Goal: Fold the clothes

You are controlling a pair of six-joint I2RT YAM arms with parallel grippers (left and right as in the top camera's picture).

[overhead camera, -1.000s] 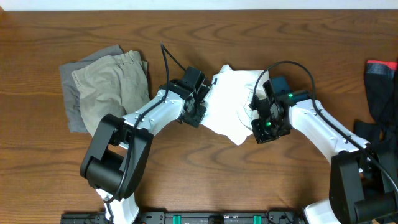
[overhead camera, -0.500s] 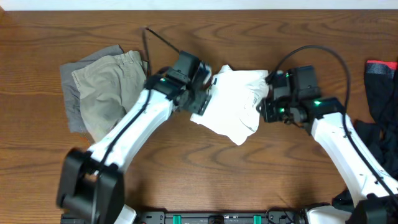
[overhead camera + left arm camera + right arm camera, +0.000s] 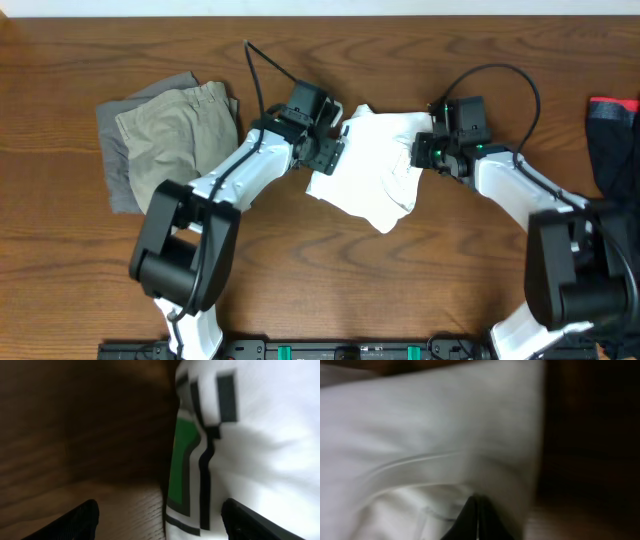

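Both arms have shifted up the frame since a second ago. The right fingers (image 3: 424, 152), then at the lower right of the white T-shirt (image 3: 370, 172), now sit at its upper right edge. The left fingers (image 3: 332, 156) stand at its left edge, slightly higher than before. The shirt is spread slightly wider than it was, its left side further out, and it lies crumpled in the middle of the wooden surface (image 3: 300, 270).

From the left wrist, the left fingers (image 3: 82, 519) stand wide apart, one at each lower corner of the frame. The shirt's edge, with its green logo (image 3: 177, 467) and dark blocky marks, lies loose between them.

From the right wrist, the right fingers (image 3: 476, 520) are pressed together to a point against white cloth. I cannot tell whether a fold is caught between them.

Khaki shorts (image 3: 180, 135) lie at the upper left on a grey piece (image 3: 113, 175), well apart from the shirt. A black garment (image 3: 610, 150) with a red edge lies at the right edge of the frame.
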